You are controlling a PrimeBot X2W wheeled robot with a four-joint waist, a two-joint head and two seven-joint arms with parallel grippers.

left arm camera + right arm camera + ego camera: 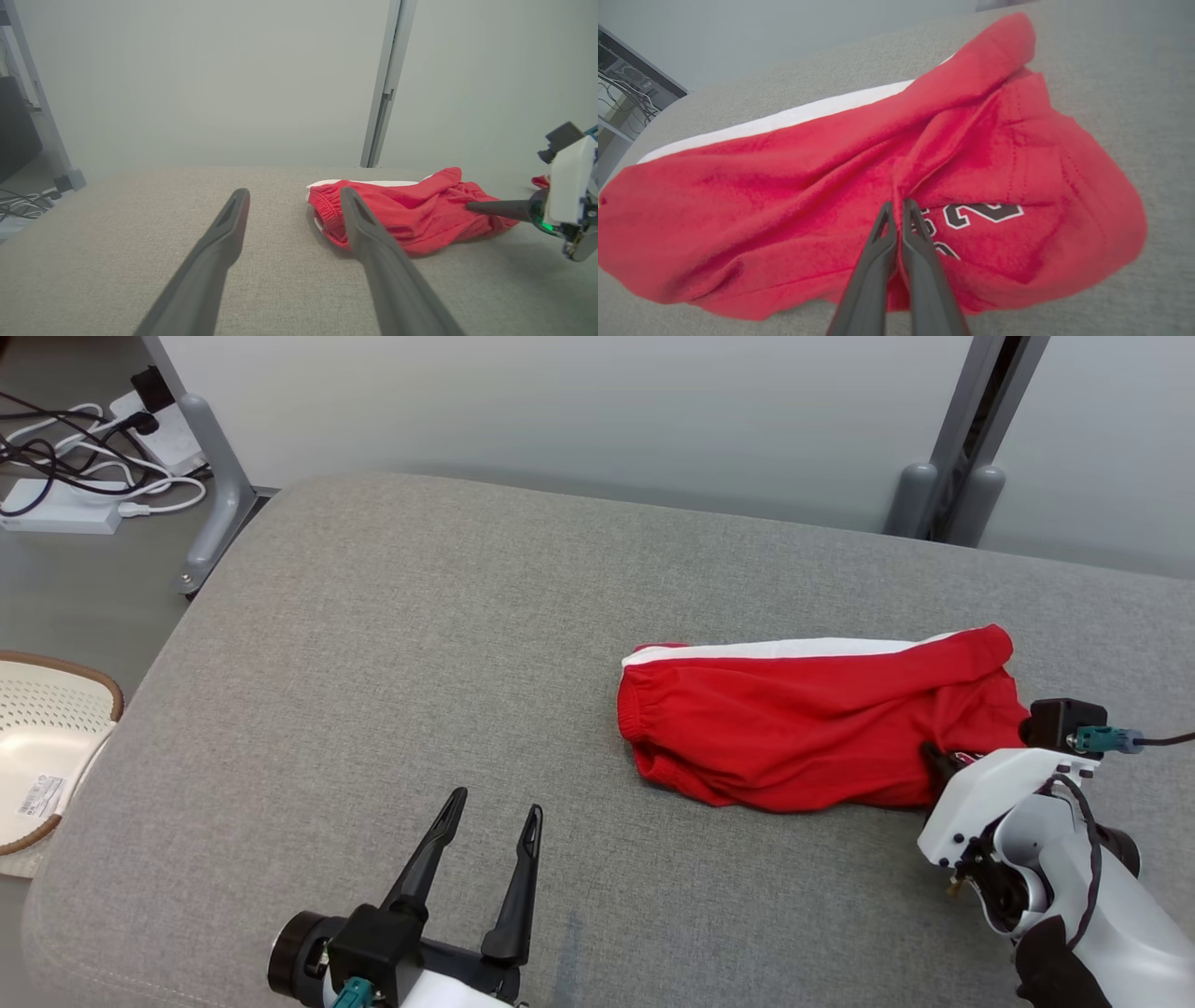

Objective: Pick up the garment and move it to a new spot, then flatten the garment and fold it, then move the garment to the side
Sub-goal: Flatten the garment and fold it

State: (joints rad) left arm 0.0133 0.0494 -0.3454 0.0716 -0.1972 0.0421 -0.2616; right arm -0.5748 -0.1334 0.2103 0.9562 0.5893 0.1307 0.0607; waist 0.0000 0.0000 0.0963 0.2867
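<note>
Slim dark tapered fingers [429, 854] of the left gripper [496, 803] stand apart over the near edge of the grey woven padded worktop [420, 644]. Near its right edge, the right gripper [896, 207] pinches a raised fold of the crumpled, white-striped red fleecy garment [794, 728].

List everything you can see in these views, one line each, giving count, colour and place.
shorts: one, red with a white side stripe, crumpled on the cushion's right half
cushion: one, grey fabric, under the shorts
basket: one, white with a brown rim, beside the cushion's left edge
cables: several, black and white, floor at far left
frame posts: two, grey, behind the cushion
left gripper: dark fingers, open, near edge
right gripper: dark fingers, shut on the shorts
</note>
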